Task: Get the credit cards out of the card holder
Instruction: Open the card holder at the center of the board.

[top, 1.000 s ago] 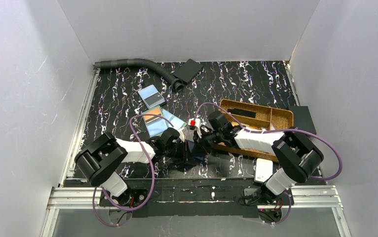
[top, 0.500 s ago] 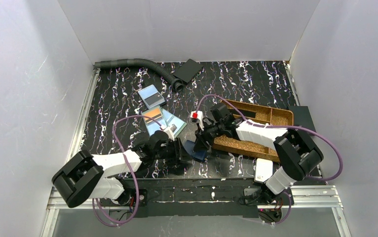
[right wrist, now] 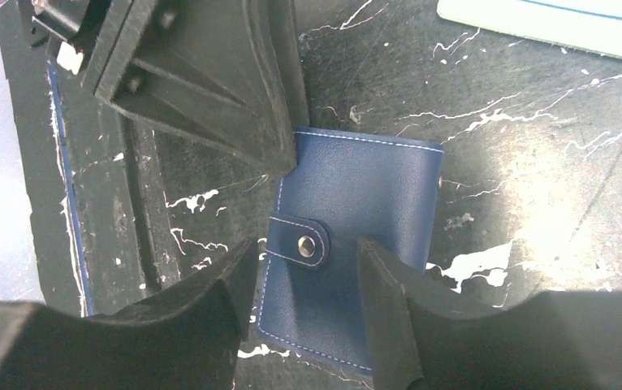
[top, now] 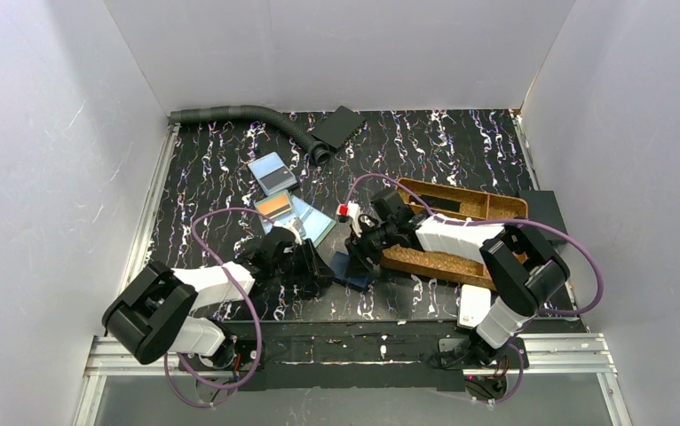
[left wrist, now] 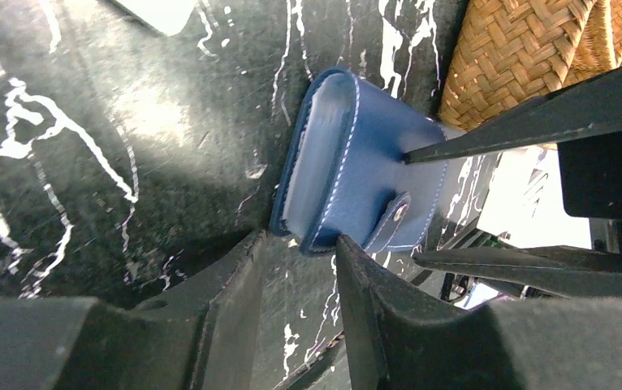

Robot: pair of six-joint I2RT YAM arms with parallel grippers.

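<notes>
Here, the right gripper [right wrist: 306,244] has its fingers partly spread, astride the snapped tab of the closed card holder [right wrist: 364,203]. One tip touches the blue cover and nothing is clamped. The left gripper [left wrist: 298,240] shows a narrow, empty gap, its tips just beside the holder's facing edge; whether they touch it cannot be told. The holder lies flat between the two grippers. Light blue items [top: 275,205] lie beyond the left fingers. A woven tray [top: 505,209] sits behind the right fingers.

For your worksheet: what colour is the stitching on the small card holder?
White, on the navy blue leather card holder; clearest in right wrist view.
</notes>
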